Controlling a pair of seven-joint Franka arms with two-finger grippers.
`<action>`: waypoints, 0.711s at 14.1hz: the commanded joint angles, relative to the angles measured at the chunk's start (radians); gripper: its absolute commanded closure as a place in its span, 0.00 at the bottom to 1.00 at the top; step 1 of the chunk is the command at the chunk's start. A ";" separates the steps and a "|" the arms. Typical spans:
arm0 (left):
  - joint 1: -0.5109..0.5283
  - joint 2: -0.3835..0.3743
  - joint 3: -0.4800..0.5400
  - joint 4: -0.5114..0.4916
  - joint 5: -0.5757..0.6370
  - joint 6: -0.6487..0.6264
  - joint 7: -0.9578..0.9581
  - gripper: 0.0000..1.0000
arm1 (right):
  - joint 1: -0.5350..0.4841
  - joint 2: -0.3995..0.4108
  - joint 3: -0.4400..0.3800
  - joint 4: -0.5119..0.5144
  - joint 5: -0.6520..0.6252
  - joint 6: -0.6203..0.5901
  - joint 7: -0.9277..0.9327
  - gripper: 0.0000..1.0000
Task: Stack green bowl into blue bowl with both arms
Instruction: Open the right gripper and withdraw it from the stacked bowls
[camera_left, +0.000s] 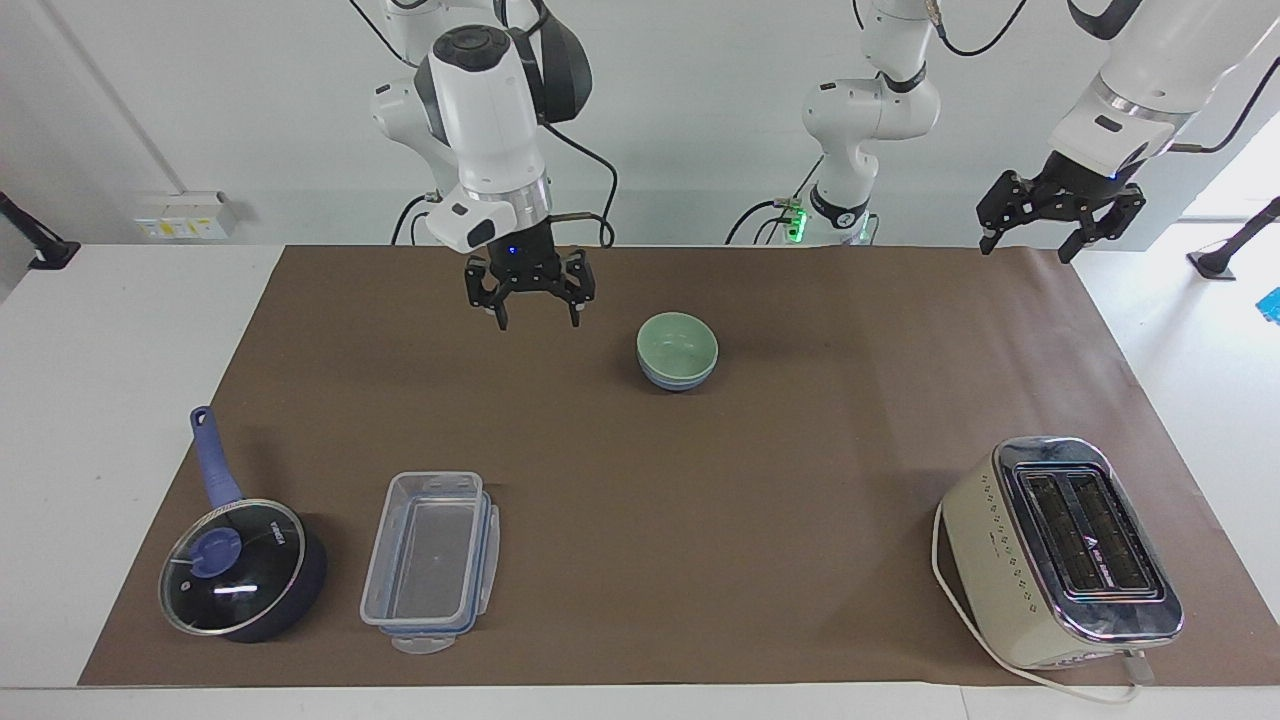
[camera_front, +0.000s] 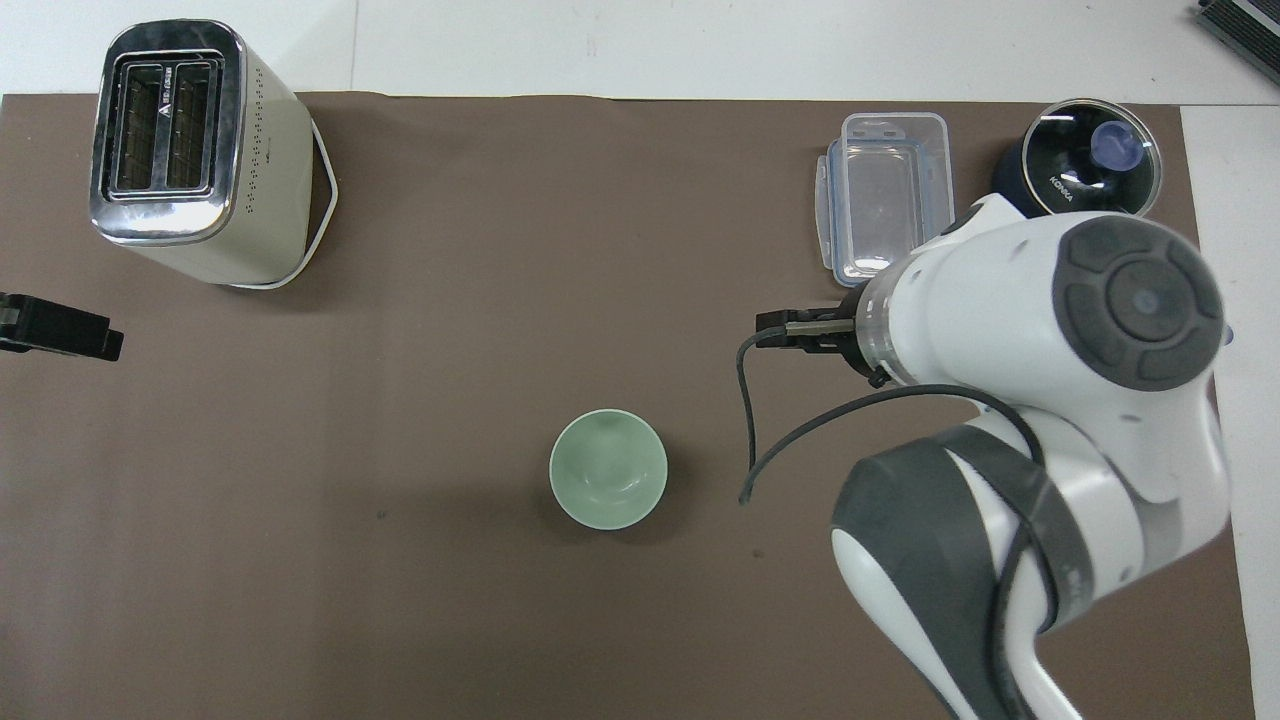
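The green bowl (camera_left: 677, 345) sits nested in the blue bowl (camera_left: 679, 381) on the brown mat, mid-table and near the robots. Only the blue bowl's lower wall shows under the green rim. In the overhead view the green bowl (camera_front: 608, 483) hides the blue one. My right gripper (camera_left: 539, 320) is open and empty, raised over the mat beside the bowls, toward the right arm's end. My left gripper (camera_left: 1027, 252) is open and empty, raised over the mat's edge at the left arm's end, where the left arm waits.
A cream toaster (camera_left: 1065, 550) stands far from the robots at the left arm's end. A clear plastic container (camera_left: 430, 560) and a dark blue lidded saucepan (camera_left: 240, 565) stand far from the robots at the right arm's end.
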 joint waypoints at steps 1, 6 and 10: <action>0.011 -0.028 -0.006 -0.034 -0.012 0.014 0.010 0.00 | -0.039 -0.038 0.006 0.055 -0.016 -0.083 0.002 0.00; 0.011 -0.028 -0.006 -0.034 -0.012 0.013 0.010 0.00 | -0.116 -0.052 0.006 0.162 -0.014 -0.192 0.001 0.00; 0.011 -0.028 -0.006 -0.035 -0.012 0.013 0.010 0.00 | -0.184 -0.065 -0.010 0.238 -0.018 -0.307 -0.030 0.00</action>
